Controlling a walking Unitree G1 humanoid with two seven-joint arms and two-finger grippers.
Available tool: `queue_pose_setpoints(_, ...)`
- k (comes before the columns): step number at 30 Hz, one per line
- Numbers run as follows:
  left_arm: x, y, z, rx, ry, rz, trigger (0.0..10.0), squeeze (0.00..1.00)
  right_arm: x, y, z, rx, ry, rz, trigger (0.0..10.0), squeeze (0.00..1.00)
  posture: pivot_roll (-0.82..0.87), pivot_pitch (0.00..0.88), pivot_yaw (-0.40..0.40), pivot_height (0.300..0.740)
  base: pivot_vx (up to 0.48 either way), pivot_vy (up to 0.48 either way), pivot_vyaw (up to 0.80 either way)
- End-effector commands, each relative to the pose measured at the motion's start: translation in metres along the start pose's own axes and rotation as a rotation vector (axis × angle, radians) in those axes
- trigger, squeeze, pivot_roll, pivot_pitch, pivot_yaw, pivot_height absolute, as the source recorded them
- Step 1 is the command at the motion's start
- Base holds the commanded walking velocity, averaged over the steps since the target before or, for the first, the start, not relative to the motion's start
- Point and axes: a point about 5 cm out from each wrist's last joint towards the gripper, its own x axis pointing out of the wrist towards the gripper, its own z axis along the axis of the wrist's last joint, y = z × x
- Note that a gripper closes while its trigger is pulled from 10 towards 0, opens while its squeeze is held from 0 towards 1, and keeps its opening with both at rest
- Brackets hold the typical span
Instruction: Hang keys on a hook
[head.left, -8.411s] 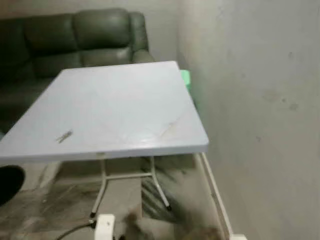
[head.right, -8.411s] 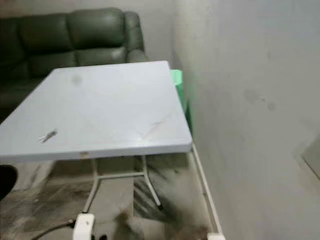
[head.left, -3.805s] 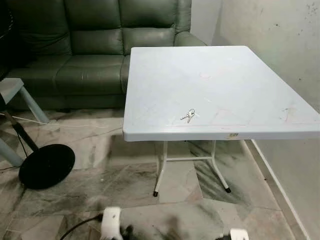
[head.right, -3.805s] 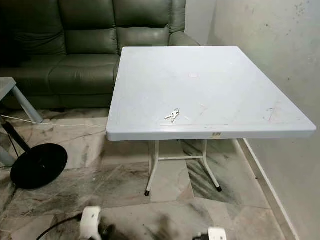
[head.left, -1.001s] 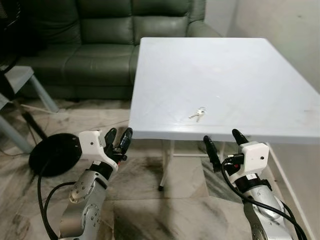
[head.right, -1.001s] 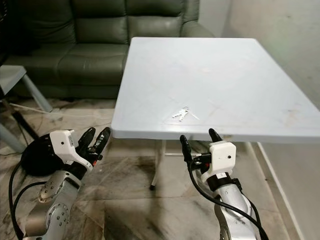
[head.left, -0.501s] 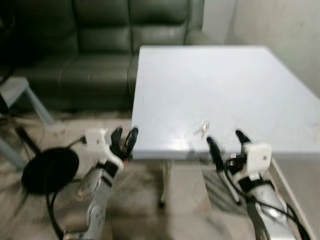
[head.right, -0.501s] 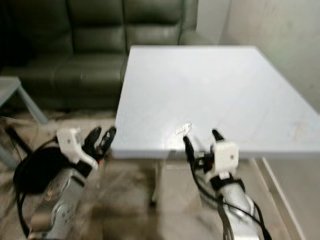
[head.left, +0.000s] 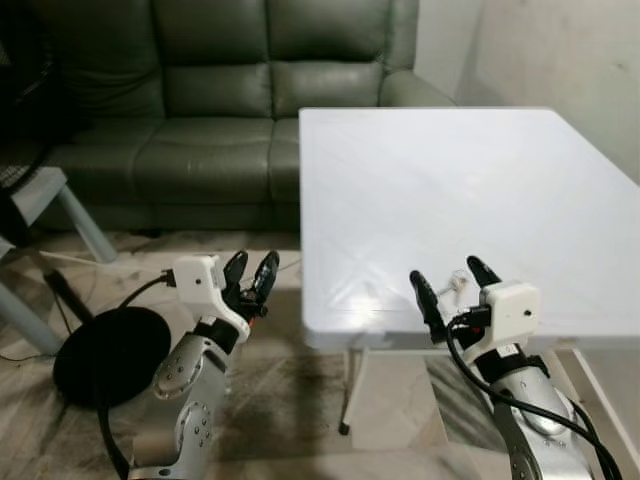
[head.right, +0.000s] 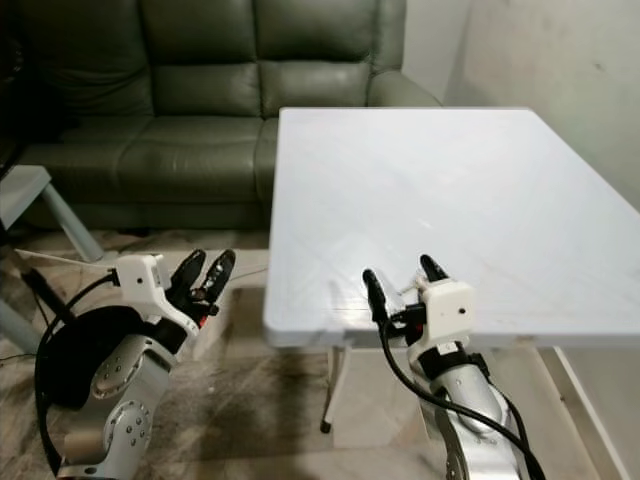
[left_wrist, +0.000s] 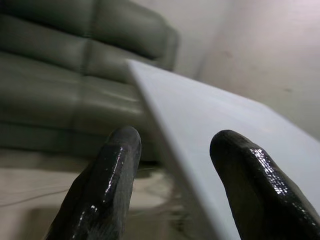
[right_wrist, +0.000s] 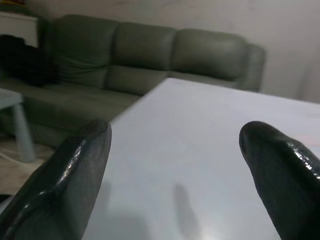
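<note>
Poised at the white table's near edge: right gripper spread wide above the table, the keys half hidden at 12 o'clock; left gripper narrowly parted at 9 o'clock, idle; risk of nudging keys away, fingers closing too shallow.

Both arms are silver metal with round joint housings, each ending in a white boxy wrist block — the left gripper and right gripper each carry two long, glossy black fingers with rounded tips. Black cables loop from the wrist blocks down along the forearms.
</note>
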Motion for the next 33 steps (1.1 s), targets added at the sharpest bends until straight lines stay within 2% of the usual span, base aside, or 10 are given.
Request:
queue_pose_setpoints(1, -0.001, 0.002, -0.002, 0.009, 0.024, 0.023, 10.0, 0.00, -0.001, 0.000, 0.004, -0.001, -0.011, 0.007, 10.0, 0.00, 0.03, 0.104, -0.019, 0.740, 0.000, 0.000, 0.00)
queue_pose_setpoints(3, -0.001, 0.001, -0.003, -0.009, 0.025, 0.018, 10.0, 0.00, -0.001, 0.000, 0.004, -0.002, -0.009, 0.008, 10.0, 0.00, 0.03, 0.105, -0.020, 0.740, 0.000, 0.000, 0.00)
queue_pose_setpoints(4, -0.001, 0.000, -0.006, 0.029, 0.049, 0.017, 10.0, 0.00, -0.002, 0.000, 0.003, -0.002, -0.005, 0.009, 10.0, 0.00, 0.03, 0.109, -0.021, 0.740, 0.000, 0.000, 0.00)
queue_pose_setpoints(11, -0.001, -0.003, -0.005, 0.033, 0.039, 0.007, 10.0, 0.00, -0.003, -0.004, 0.001, -0.004, 0.010, -0.002, 10.0, 0.00, 0.03, 0.117, -0.021, 0.740, 0.000, 0.000, 0.00)
queue_pose_setpoints(17, 0.000, -0.006, -0.003, 0.063, 0.043, -0.022, 10.0, 0.00, -0.003, -0.015, 0.000, -0.025, 0.035, -0.082, 10.0, 0.00, 0.03, 0.134, -0.020, 0.740, 0.000, 0.000, 0.00)
queue_pose_setpoints(25, 0.001, -0.007, -0.003, 0.061, 0.043, -0.025, 10.0, 0.00, -0.004, -0.016, -0.005, -0.010, 0.080, -0.098, 10.0, 0.00, 0.03, 0.140, -0.019, 0.740, 0.000, 0.000, 0.00)
queue_pose_setpoints(33, 0.002, -0.009, -0.003, 0.070, 0.042, -0.037, 10.0, 0.00, -0.002, -0.016, -0.004, -0.006, 0.079, -0.102, 10.0, 0.00, 0.03, 0.139, -0.017, 0.740, 0.000, 0.000, -0.77)
